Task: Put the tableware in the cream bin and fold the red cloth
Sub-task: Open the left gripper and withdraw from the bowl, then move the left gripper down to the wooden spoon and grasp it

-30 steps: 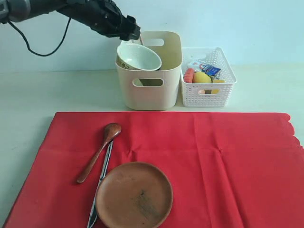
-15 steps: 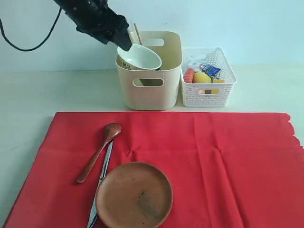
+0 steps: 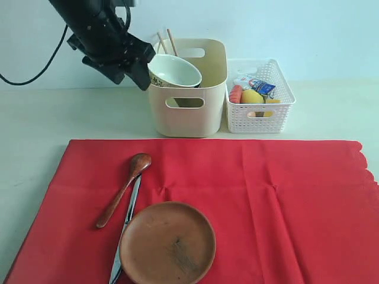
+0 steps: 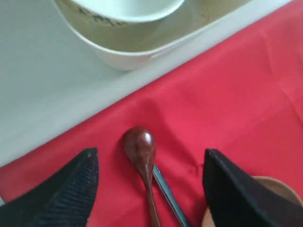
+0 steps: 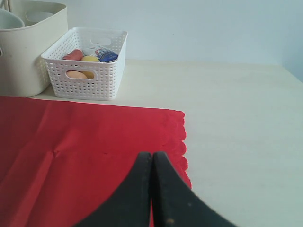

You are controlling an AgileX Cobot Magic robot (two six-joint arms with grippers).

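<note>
The white bowl [image 3: 174,70] lies tilted in the cream bin [image 3: 187,112], with chopsticks [image 3: 171,41] sticking up behind it. My left gripper [image 3: 142,74] hangs open and empty in the air just left of the bin. On the red cloth [image 3: 266,201] lie the dark wooden spoon [image 3: 124,189], the silver knife [image 3: 126,228] beside it, and the brown plate [image 3: 167,242]. In the left wrist view the spoon [image 4: 141,151] and knife [image 4: 166,194] show far below, between the open fingers. My right gripper [image 5: 152,156] is shut and empty above the cloth's scalloped edge [image 5: 182,142]. No steel cup shows.
A white perforated basket [image 3: 260,112] with a lemon, a sausage and a small carton stands right of the cream bin. Pale tabletop [image 3: 71,112] runs behind and left of the cloth. A wall closes off the back.
My left arm has pulled back from over the bowl, moving left and down beside the bin. The bowl stays in the bin and the chopsticks have come into view.
</note>
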